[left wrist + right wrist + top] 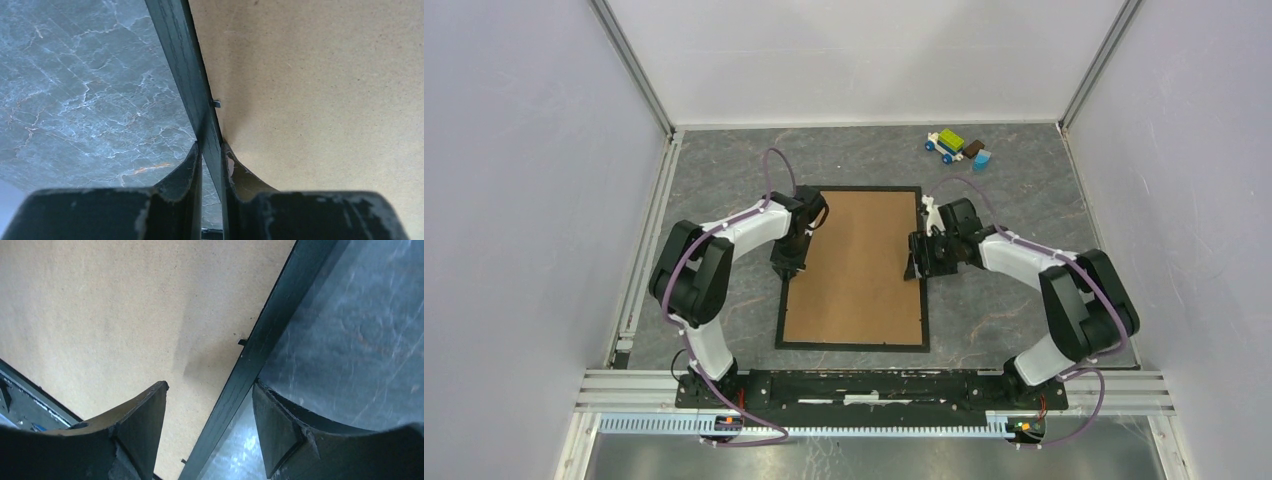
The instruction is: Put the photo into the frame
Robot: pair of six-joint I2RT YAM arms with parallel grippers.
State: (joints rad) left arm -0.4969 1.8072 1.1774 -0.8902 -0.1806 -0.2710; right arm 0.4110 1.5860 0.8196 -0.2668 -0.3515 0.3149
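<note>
The black frame (852, 346) lies flat on the marble table with the brown backing board (856, 265) filling it. The photo is not in view. My left gripper (787, 268) is at the frame's left rail. In the left wrist view it (211, 160) is shut on that rail (182, 65), one finger outside over the table and one on the board side. My right gripper (916, 265) is at the right rail. In the right wrist view it (210, 387) is open and straddles the rail (270, 330) without clamping it.
A small toy car of coloured blocks (956, 147) sits at the back right of the table. Small metal tabs (216, 103) (242, 342) stick out from the rails over the board. White enclosure walls stand on three sides.
</note>
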